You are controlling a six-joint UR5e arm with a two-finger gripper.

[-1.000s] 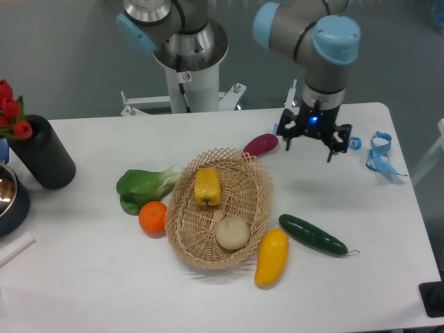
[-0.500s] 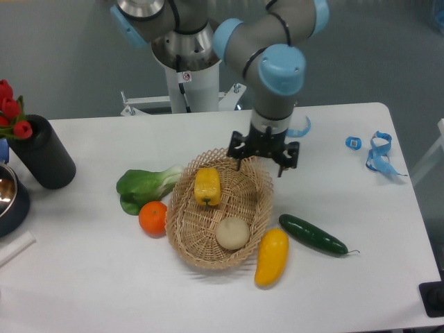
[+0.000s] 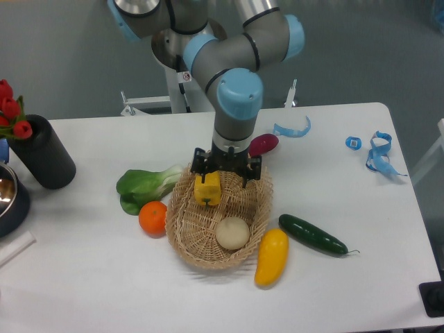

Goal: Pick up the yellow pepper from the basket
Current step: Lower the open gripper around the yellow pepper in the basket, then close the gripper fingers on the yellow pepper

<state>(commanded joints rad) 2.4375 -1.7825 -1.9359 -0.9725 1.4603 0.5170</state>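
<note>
The basket (image 3: 182, 232) sits mid-table holding two things: the yellow pepper (image 3: 207, 189) at its 12 o'clock end and a pale round vegetable (image 3: 232, 233) toward 5 o'clock. The gripper (image 3: 226, 171) hangs over the basket's far rim, fingers spread wide, nothing between them; the pepper lies just below its near finger, at about 8 o'clock from the gripper's middle. Outside the wicker, a long yellow squash (image 3: 271, 257) leans on the rim at 4 o'clock, an orange (image 3: 152, 218) touches it at 9 o'clock beside a bok choy (image 3: 143, 186), a cucumber (image 3: 313, 235) lies at 3 o'clock, and a purple vegetable (image 3: 264, 144) peeks from behind the arm at 1 o'clock
</note>
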